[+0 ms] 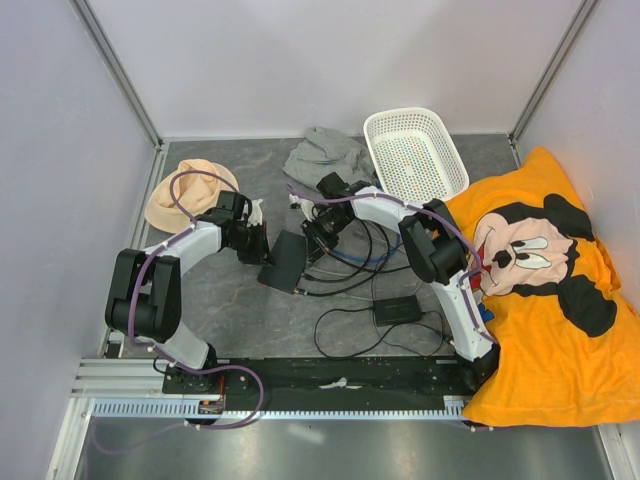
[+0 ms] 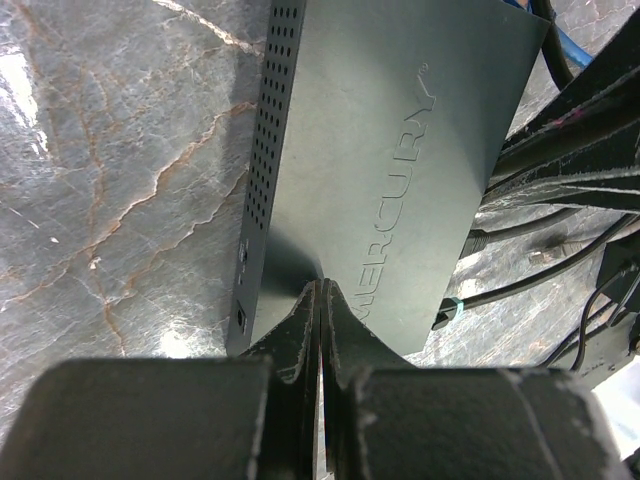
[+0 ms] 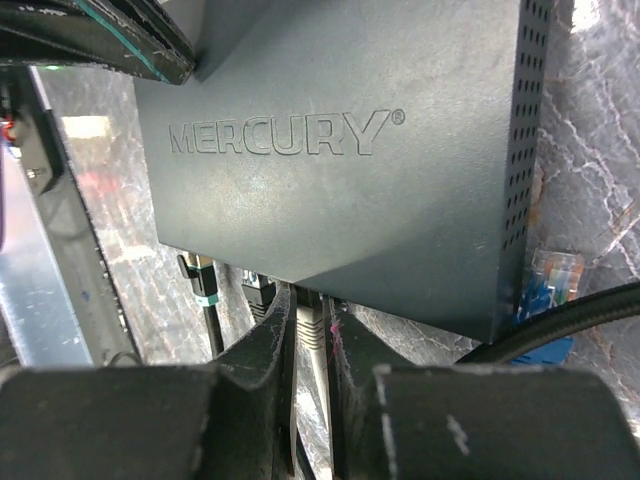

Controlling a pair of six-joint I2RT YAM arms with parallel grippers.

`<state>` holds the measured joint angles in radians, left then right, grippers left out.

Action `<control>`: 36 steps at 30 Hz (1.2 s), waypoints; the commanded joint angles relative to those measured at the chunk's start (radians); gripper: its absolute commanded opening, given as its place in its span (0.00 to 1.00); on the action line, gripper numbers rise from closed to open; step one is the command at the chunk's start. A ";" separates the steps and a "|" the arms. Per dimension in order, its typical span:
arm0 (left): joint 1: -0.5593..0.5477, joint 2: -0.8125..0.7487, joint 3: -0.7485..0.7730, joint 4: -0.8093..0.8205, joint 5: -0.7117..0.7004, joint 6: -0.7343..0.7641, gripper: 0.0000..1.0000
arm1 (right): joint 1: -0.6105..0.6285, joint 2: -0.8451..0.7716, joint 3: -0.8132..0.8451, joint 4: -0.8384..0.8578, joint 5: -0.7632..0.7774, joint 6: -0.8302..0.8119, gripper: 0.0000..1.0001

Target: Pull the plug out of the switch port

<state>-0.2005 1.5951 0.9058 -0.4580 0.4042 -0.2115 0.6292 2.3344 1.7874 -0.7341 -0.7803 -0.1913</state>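
Note:
The switch [image 1: 285, 262] is a flat black "MERCURY" box in the middle of the table. It fills the left wrist view [image 2: 390, 150] and the right wrist view [image 3: 340, 150]. A grey plug [image 3: 312, 326] sits in a port on its near edge, beside two black plugs [image 3: 257, 292]. My right gripper [image 3: 310, 294] is shut on the grey plug, one finger on each side. From above, the right gripper [image 1: 318, 232] is at the switch's right edge. My left gripper [image 2: 322, 285] is shut, with its tips resting on the switch's top face, at the switch's left end [image 1: 262, 245].
A black power brick [image 1: 397, 310] and loops of black and blue cable lie right of the switch. A loose blue cable end [image 3: 555, 275] lies by the switch's corner. A white basket [image 1: 415, 150], grey cloth [image 1: 325, 155], tan hat [image 1: 185, 195] and orange Mickey pillow [image 1: 540, 300] surround the work area.

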 commanded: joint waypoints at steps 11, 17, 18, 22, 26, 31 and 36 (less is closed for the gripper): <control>0.003 0.029 0.001 -0.007 -0.031 -0.008 0.02 | -0.043 0.177 -0.072 -0.231 0.237 -0.018 0.00; 0.003 0.029 0.001 -0.008 -0.030 -0.012 0.02 | -0.086 0.137 -0.135 -0.228 0.279 -0.013 0.00; 0.003 0.029 0.001 -0.008 -0.030 -0.012 0.02 | -0.089 0.109 -0.140 -0.229 0.286 -0.035 0.00; 0.003 0.025 -0.001 -0.008 -0.030 -0.011 0.02 | -0.100 0.023 -0.112 -0.225 0.343 -0.071 0.00; 0.003 0.028 -0.001 -0.007 -0.024 -0.012 0.02 | -0.102 -0.064 -0.083 -0.209 0.456 -0.103 0.00; 0.001 0.037 0.004 -0.004 -0.011 -0.019 0.02 | -0.114 -0.087 -0.085 -0.220 0.607 -0.149 0.00; 0.001 0.035 0.005 -0.001 -0.010 -0.020 0.02 | -0.132 -0.087 -0.088 -0.222 0.676 -0.165 0.00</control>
<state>-0.1997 1.6054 0.9085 -0.4557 0.4225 -0.2195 0.5385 2.2166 1.7126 -1.0164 -0.4217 -0.2611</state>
